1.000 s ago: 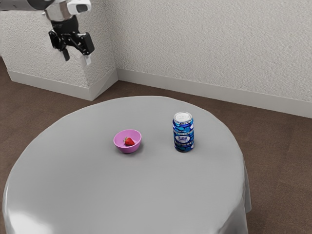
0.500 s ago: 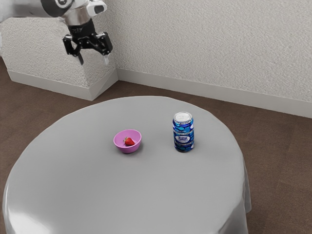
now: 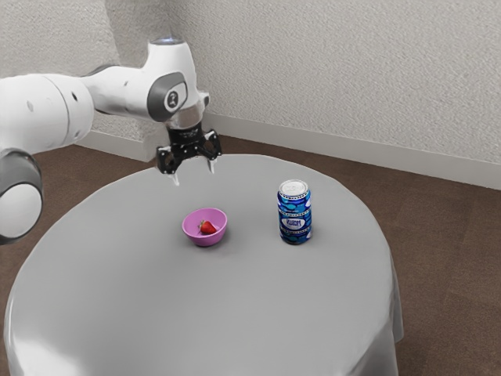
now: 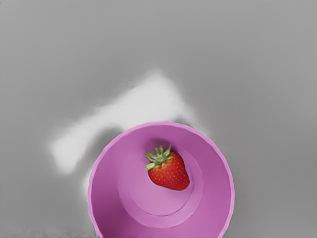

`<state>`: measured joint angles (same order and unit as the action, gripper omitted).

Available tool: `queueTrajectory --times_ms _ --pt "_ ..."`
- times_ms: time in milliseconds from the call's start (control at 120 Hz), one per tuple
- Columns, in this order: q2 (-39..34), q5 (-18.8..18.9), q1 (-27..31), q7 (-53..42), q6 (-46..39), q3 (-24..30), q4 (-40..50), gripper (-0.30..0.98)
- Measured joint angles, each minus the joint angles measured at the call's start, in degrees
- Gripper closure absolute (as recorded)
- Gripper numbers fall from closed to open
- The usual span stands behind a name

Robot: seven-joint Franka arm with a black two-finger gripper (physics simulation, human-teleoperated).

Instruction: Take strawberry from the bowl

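Strawberry (image 4: 171,174): lying on its side inside the pink bowl (image 4: 109,198), on the bowl's floor, a little off centre; red flesh, green leaf cap attached. Bowl upright on the round table (image 3: 125,282), its mouth facing up. Can (image 3: 295,215), blue patterned, stands upright on the table toward the exterior view's right from the bowl, well apart from it; silver top uppermost.

Arm (image 3: 125,88): enters from the exterior view's left, bends downward at the wrist; hand points down, above the table and higher than the bowl. Gripper (image 3: 193,173): open, two fingertips spread apart with a gap between them, clear of the bowl and strawberry. Pale reflection (image 4: 153,101) on the tabletop near the bowl.

Count: strawberry, 1; bowl, 1; can, 1; table, 1; arm, 1; fingers, 2.
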<state>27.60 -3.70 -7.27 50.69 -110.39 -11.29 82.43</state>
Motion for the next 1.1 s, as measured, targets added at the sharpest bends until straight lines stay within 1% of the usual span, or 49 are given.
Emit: queueTrajectory --times_ms 167,375,558,800,1100 --pt "0.04 -0.82 -0.25 8.76 -3.21 -0.09 3.51 0.05" --pt "0.25 -1.29 -0.23 17.13 -5.16 -0.06 5.35 0.19" --pt "1.19 -3.35 -0.26 22.47 -5.91 -0.13 6.11 0.29" --pt "3.71 -4.64 -0.21 27.59 -8.29 -0.13 7.24 0.33" --pt "4.92 -4.97 0.08 31.52 -10.32 -0.20 7.25 0.35"
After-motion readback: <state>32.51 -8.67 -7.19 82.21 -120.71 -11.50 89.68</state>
